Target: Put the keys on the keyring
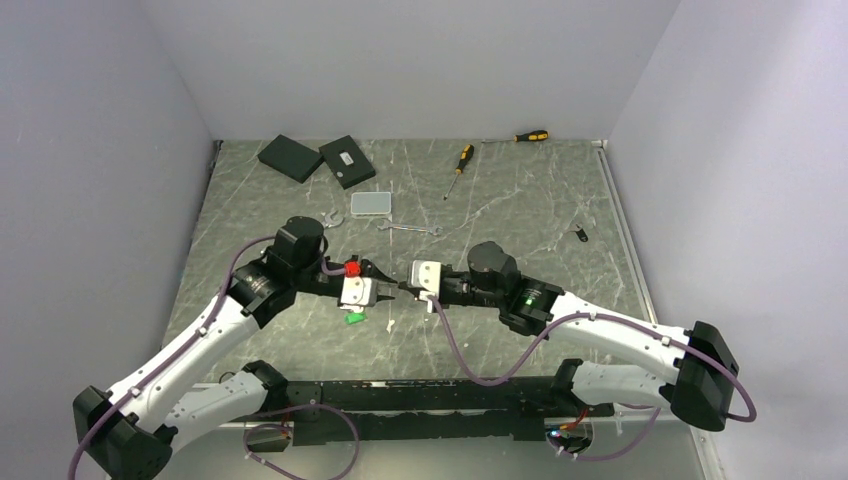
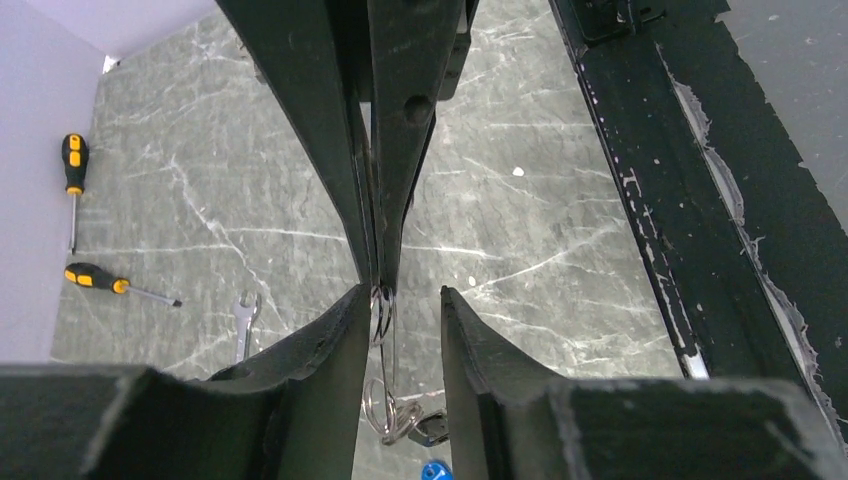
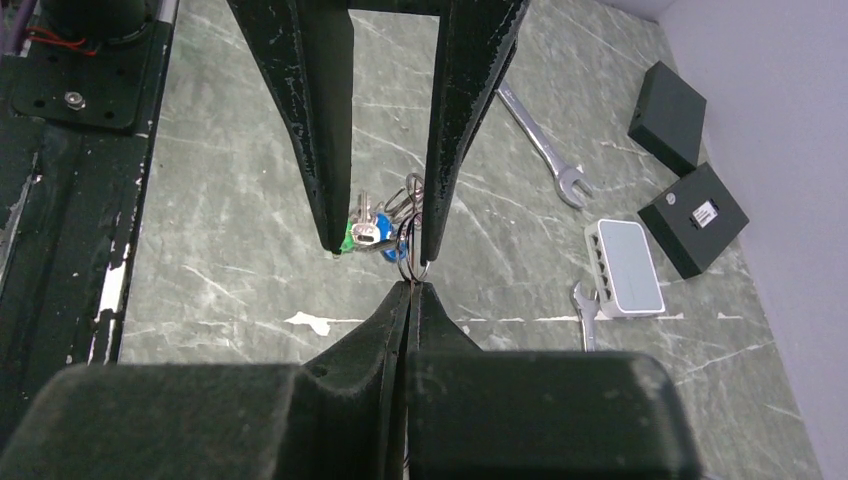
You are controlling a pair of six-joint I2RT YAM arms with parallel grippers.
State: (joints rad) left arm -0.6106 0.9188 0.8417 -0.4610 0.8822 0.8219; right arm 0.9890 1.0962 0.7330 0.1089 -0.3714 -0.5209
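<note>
My right gripper [image 3: 411, 285] is shut on the thin wire of the keyring [image 3: 411, 262] and holds it above the table. In the left wrist view its closed fingers [image 2: 378, 240] come down from the top. My left gripper [image 2: 403, 295] is open, with its fingers either side of the keyring wire [image 2: 384, 318]; in the right wrist view it [image 3: 383, 250] straddles the ring. A bunch of keys [image 3: 368, 230] with blue and black heads hangs by small rings [image 2: 392, 412]. A green key [image 1: 353, 319] hangs with them below the grippers. A black-headed key [image 1: 580, 234] lies far right.
Two spanners [image 1: 408, 229] [image 1: 330, 219], a white box [image 1: 370, 204] with a grey top, two black boxes [image 1: 291, 157] [image 1: 346, 161] and two screwdrivers [image 1: 459, 165] [image 1: 530, 136] lie at the back. Walls enclose the table on three sides. The arm-mount rail [image 1: 430, 400] runs along the near edge.
</note>
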